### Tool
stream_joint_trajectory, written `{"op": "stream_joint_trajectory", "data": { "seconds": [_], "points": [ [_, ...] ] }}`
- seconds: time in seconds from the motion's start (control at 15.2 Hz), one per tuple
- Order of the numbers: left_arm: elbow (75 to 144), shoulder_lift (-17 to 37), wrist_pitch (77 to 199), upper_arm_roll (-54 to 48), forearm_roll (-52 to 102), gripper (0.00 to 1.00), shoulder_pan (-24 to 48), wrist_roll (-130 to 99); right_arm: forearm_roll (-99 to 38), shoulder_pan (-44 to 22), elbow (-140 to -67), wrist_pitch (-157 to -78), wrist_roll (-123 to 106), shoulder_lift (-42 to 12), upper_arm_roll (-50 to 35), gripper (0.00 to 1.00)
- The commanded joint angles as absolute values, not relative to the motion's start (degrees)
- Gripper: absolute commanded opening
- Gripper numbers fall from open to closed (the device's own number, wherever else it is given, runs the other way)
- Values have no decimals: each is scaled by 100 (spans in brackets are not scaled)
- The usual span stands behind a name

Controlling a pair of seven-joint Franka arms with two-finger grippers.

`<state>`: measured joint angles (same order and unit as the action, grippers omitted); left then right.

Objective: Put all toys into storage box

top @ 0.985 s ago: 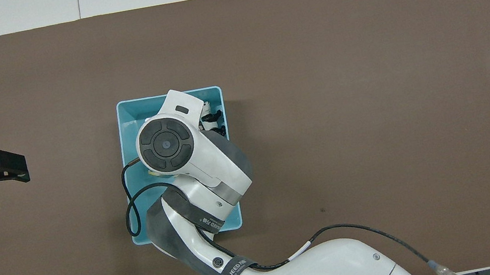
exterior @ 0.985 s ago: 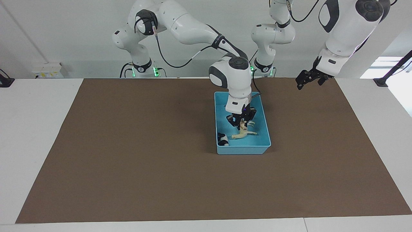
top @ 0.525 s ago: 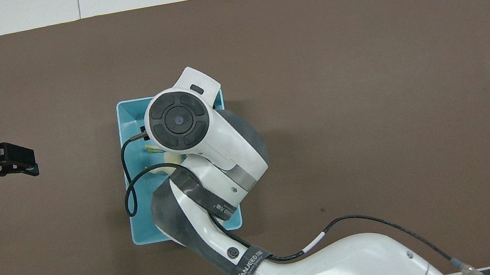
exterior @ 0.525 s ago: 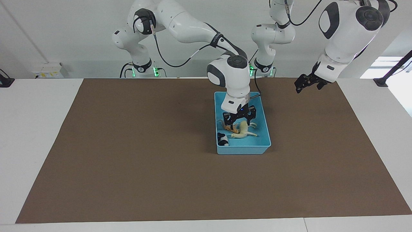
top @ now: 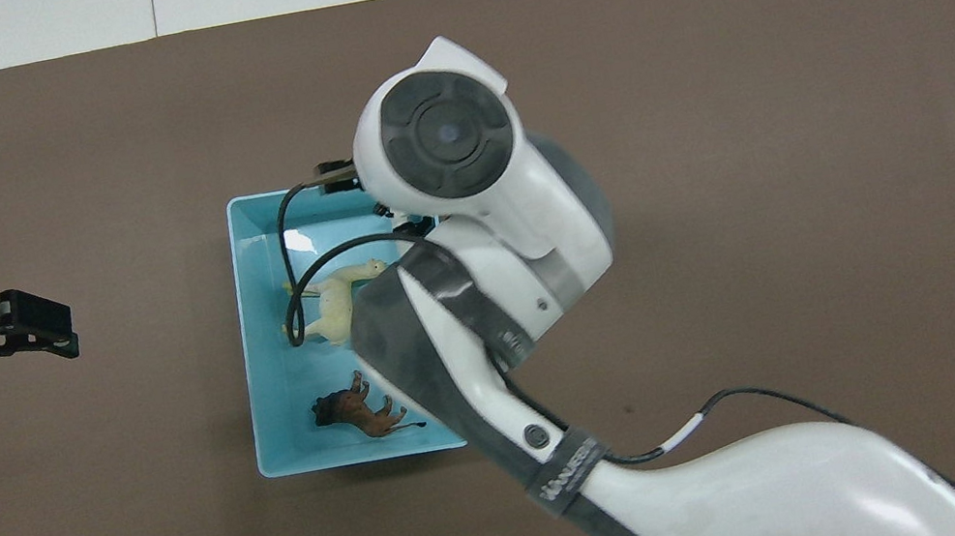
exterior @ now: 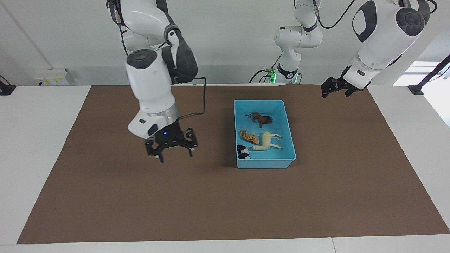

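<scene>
- The storage box [exterior: 264,162] is a light-blue, smooth plastic tray, rectangular with low walls and a rolled rim; it sits on the matte brown mat [exterior: 140,196], off toward the left arm's end from the right gripper [exterior: 173,151].
- All four toys lie inside it. They are small, hard-looking plastic animals.
- The brown lion [exterior: 261,118] has a darker mane and lies in the part of the tray nearest the robots.
- The orange striped tiger [exterior: 249,136] and the cream-white horse [exterior: 268,140] lie side by side in the middle, the horse on its side with legs stretched out.
- The black-and-white panda [exterior: 243,151] is rounded and compact, tucked in the tray's corner farthest from the robots.
- The right gripper hangs over bare mat, well apart from the tray, pointing straight down from a bent white wrist; its black fingers [exterior: 190,142] are spread and hold nothing.
- The left gripper [exterior: 330,89] waits raised over the mat's edge at its own end, angled downward; whether its fingers are parted cannot be told.
</scene>
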<state>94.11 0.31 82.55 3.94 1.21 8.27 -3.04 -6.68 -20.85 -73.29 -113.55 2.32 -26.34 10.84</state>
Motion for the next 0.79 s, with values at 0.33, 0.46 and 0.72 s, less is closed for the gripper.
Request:
{"op": "stream_joint_trajectory", "data": {
  "seconds": [0.33,0.46,0.72],
  "points": [
    [9396,79,8798,37,185,100,397,-158,-677,-1037,-8075,-9670,123,-1549,1002,100],
    [9387,70,8780,-175,176,100,237,-150,-476,-1028,-8776,-9694,149,-918,993,100],
    [9404,62,8807,-255,88,100,220,-132,-80,-784,-9658,-9668,123,-10,705,100]
  ]
}}
